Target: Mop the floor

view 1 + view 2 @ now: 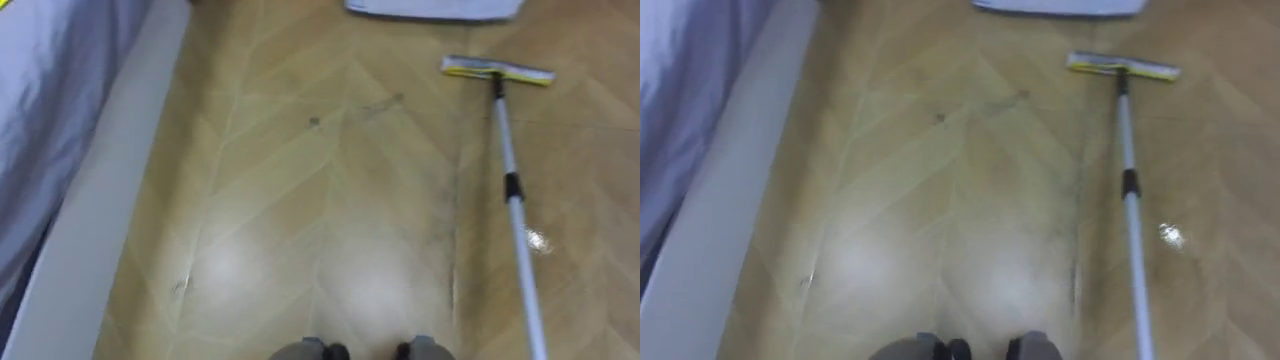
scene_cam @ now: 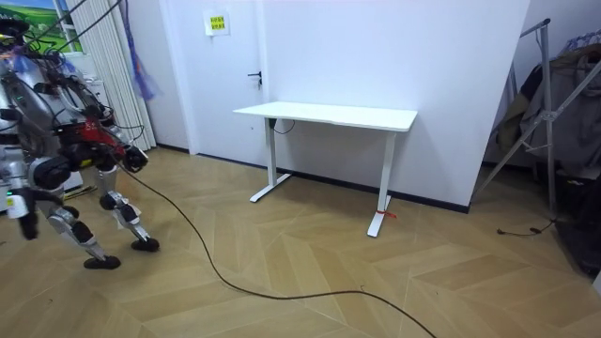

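Mopping looks barely begun: the mop (image 1: 510,190) has its head on the floor (image 1: 330,200) at far right, pole running near; the 1 hand (image 2: 134,159) shown I cannot tell whether spread or closed, so next needs a firm hold on the pole.

A broad stretch of bare herringbone wood floor (image 1: 330,230) lies open ahead, hemmed on the left by a pale long ledge (image 1: 100,200) under hanging blue-grey cloth (image 1: 50,90), on the right by a silver-poled, yellow-headed mop (image 1: 511,188), and ahead by a flat white slab (image 1: 435,8).
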{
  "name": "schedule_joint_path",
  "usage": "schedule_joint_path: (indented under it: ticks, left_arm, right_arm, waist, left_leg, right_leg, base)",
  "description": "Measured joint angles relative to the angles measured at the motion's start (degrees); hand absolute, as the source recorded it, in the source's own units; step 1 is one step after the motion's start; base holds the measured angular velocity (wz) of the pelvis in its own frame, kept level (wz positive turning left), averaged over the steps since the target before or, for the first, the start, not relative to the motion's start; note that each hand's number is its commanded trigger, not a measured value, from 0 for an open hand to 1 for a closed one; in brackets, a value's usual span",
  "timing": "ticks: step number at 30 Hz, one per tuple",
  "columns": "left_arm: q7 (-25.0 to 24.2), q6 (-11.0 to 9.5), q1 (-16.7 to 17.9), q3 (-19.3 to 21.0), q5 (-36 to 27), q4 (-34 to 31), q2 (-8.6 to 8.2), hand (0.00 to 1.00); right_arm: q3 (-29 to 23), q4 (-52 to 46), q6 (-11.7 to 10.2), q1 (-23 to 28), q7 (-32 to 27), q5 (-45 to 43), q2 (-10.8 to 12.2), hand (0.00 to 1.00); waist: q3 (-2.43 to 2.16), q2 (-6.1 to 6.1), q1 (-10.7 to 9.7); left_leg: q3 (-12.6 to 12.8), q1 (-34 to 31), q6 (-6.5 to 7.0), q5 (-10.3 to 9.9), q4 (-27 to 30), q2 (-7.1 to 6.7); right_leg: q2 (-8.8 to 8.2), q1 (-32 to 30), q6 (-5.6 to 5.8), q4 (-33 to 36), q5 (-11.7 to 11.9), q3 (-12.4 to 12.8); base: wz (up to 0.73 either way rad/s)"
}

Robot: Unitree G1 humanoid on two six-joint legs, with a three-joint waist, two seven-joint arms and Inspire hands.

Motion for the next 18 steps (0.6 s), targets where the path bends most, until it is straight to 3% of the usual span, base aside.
schedule_joint_path:
  ticks: [1,3,7,9,10,14,18]
  left_arm:
    - [0.31,0.14,0.25,-0.09,0.16,0.19,-0.08,0.00]
    - [0.50,0.17,0.27,0.07,0.54,0.10,-0.19,0.00]
    - [2.10,0.21,0.43,0.42,1.21,0.11,-0.15,0.00]
    - [2.67,0.47,1.49,0.44,1.67,-0.87,0.40,0.00]
    - [2.69,0.47,1.63,0.44,2.21,-0.88,0.52,0.00]
    - [3.30,1.29,1.71,0.94,6.26,-1.07,0.60,0.00]
    - [3.85,1.47,1.78,4.62,8.77,-0.76,0.46,0.00]
  right_arm:
    - [-0.11,-0.03,0.37,0.46,0.05,-0.25,0.38,1.00]
    - [-2.34,-0.24,1.57,0.63,-0.05,-2.35,0.43,1.00]
    - [-2.86,0.08,0.99,-0.99,-0.78,-3.61,0.13,1.00]
    - [-2.83,-0.60,0.14,-1.68,-0.57,-3.60,0.31,1.00]
    - [-2.84,-1.36,0.02,-1.67,-0.53,-3.55,0.33,1.00]
    - [-2.86,-5.33,-1.44,-1.00,1.18,-2.61,0.95,1.00]
    - [-2.75,-6.41,-2.37,0.75,3.40,-1.92,3.19,1.00]
  waist:
    - [0.21,-0.60,-1.33]
    - [0.00,-0.30,-2.05]
    - [-0.01,-1.01,-2.51]
    - [-0.58,-2.68,-2.32]
    - [-0.59,-3.01,-2.34]
    - [-0.84,-4.06,-2.62]
    - [-0.88,-5.12,-2.54]
  left_leg:
    - [-1.52,2.38,-0.57,-0.41,-1.06,-0.92]
    - [-3.21,7.75,-1.43,-0.76,-4.05,-0.49]
    - [-2.38,14.99,-3.04,0.15,-8.50,1.00]
    - [-2.29,20.48,-3.82,2.38,-14.28,1.09]
    - [-2.37,21.79,-4.02,2.93,-15.77,1.11]
    - [-2.21,28.32,-5.36,6.15,-23.56,2.59]
    - [-1.41,33.21,-6.07,6.71,-27.16,4.25]
  right_leg:
    - [-0.76,2.71,-0.48,-1.41,3.54,-0.66]
    - [-1.02,8.43,-1.82,-3.69,2.51,-3.53]
    - [-0.27,15.89,-2.50,-7.80,1.91,-5.51]
    - [-0.06,20.49,-2.87,-11.60,2.21,-6.24]
    - [0.03,21.62,-2.97,-12.53,2.37,-6.40]
    - [2.03,28.69,-3.82,-21.20,5.12,-8.10]
    - [4.14,34.51,-4.64,-25.79,6.43,-8.38]
  base:
    - [0.37]
    - [0.40]
    - [0.24]
    - [0.21]
    - [0.19]
    - [0.13]
    - [-0.01]
